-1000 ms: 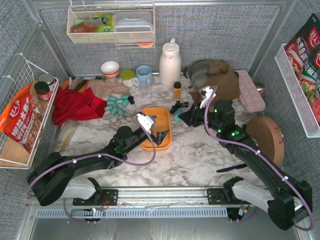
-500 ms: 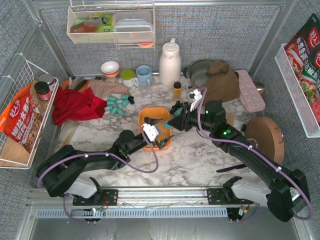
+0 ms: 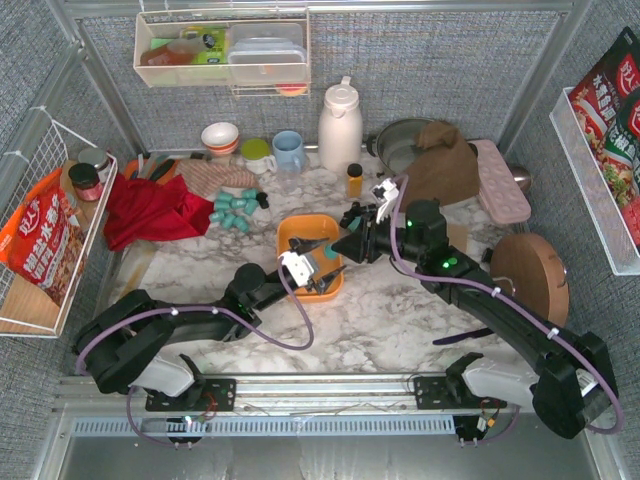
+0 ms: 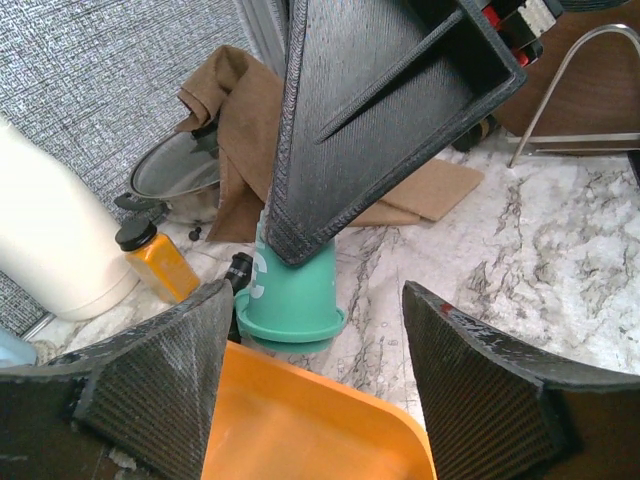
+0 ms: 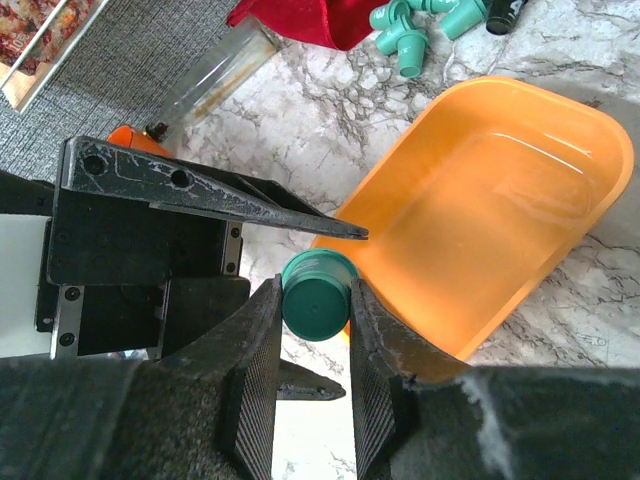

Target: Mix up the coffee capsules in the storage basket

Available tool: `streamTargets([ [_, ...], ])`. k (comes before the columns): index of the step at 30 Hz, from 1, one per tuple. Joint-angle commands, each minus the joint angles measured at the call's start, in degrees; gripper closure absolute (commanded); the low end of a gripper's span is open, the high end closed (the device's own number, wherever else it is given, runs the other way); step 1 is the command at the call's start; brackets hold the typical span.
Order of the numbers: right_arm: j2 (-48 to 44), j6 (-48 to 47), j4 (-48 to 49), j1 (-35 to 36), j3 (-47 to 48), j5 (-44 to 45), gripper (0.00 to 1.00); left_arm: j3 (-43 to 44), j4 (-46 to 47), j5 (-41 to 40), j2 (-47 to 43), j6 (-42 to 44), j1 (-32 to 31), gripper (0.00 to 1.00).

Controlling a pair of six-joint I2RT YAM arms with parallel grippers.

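The orange storage basket (image 3: 300, 232) lies mid-table and looks empty inside; it also shows in the right wrist view (image 5: 500, 200) and the left wrist view (image 4: 290, 420). My right gripper (image 3: 338, 246) (image 5: 315, 300) is shut on a teal coffee capsule (image 5: 318, 295) (image 4: 295, 290), held above the basket's right rim. My left gripper (image 3: 328, 260) (image 4: 315, 300) is open and empty over the basket, with its fingers on either side of the held capsule. Several more teal capsules (image 3: 236, 210) (image 5: 410, 40) and a black one lie on the table left of the basket.
A small amber bottle (image 3: 354, 180) and a white thermos (image 3: 339, 128) stand behind the basket. A red cloth (image 3: 150, 210) lies left, a brown cloth (image 3: 440, 160) over a pan right. A wooden disc (image 3: 530, 275) stands far right, a wire basket (image 3: 40, 230) far left.
My right gripper has carried the teal capsule left, from beside the basket to its right rim. My left gripper has shifted so its open fingers flank the capsule.
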Motion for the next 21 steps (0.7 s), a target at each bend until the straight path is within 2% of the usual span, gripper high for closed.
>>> streamTargets([
  [1, 0.20, -0.32, 2.06, 0.23, 0.84, -1.30, 0.94, -0.05, 3.61, 0.76, 0.02, 0.48, -0.20, 0.24],
  [14, 0.47, -0.28, 1.60, 0.34, 1.29, -1.62, 0.92, -0.07, 3.41, -0.86, -0.46, 2.04, -0.38, 0.52],
  [18, 0.42, -0.41, 1.18, 0.40, 1.29, -1.27, 0.78, -0.44, 3.35, -1.89, -0.76, 1.84, -0.38, 0.52],
  [21, 0.32, -0.78, 0.25, 0.41, 1.52, -0.30, 0.60, -0.71, 3.00, -3.61, -0.83, 1.03, -0.38, 0.53],
])
